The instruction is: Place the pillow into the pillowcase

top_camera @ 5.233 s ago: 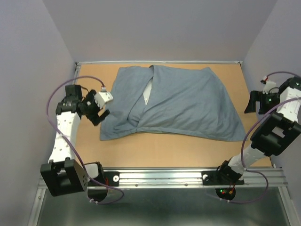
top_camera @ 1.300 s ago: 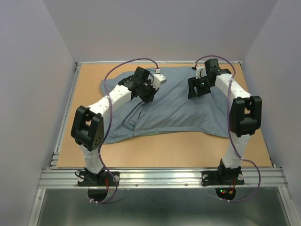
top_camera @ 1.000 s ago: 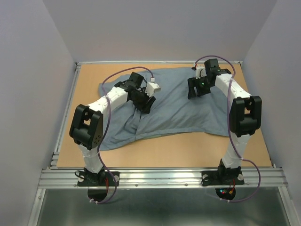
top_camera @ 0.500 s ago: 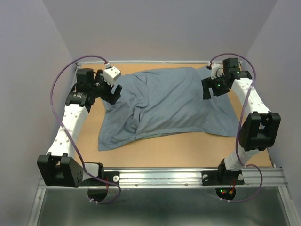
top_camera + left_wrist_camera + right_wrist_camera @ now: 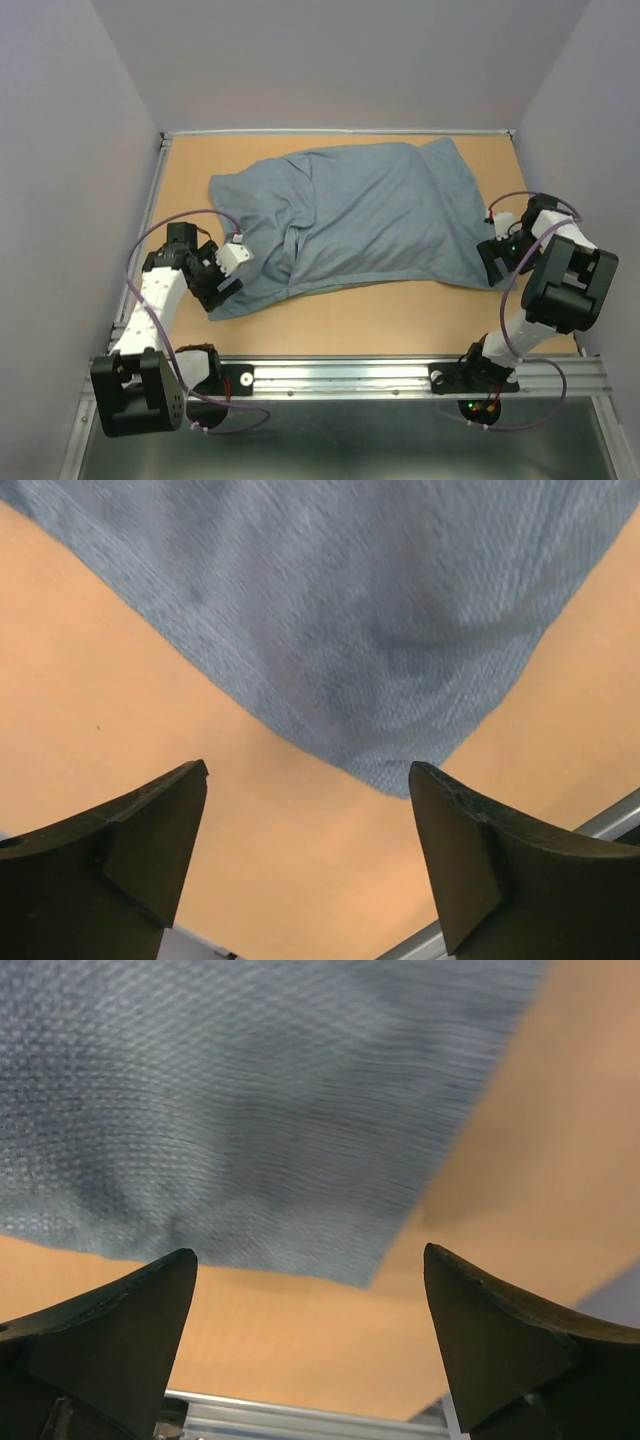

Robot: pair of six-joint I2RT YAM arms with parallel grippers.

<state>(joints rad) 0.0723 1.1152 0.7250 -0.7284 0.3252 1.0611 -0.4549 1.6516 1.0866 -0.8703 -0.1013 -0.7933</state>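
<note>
The grey-blue pillowcase [image 5: 370,215] lies spread and creased across the middle of the table. No pillow shows in any view. My left gripper [image 5: 218,290] hangs open at the case's near left corner [image 5: 400,670]. The cloth's corner reaches between its fingertips. My right gripper [image 5: 491,262] stands open at the case's near right corner [image 5: 330,1160]. Its dark fingertips [image 5: 500,1340] are wide apart over the wood, and the cloth edge lies just beyond them.
The tan tabletop [image 5: 400,315] is ringed by a metal rail [image 5: 400,375] at the near edge. Grey walls rise close on the left, right and far sides. Both arm bases sit on the near rail.
Both arms have drawn back from the far corners of the pillowcase to its near corners. Both grippers have stayed open. The case now lies flatter, and the white seen earlier in its opening is gone.
</note>
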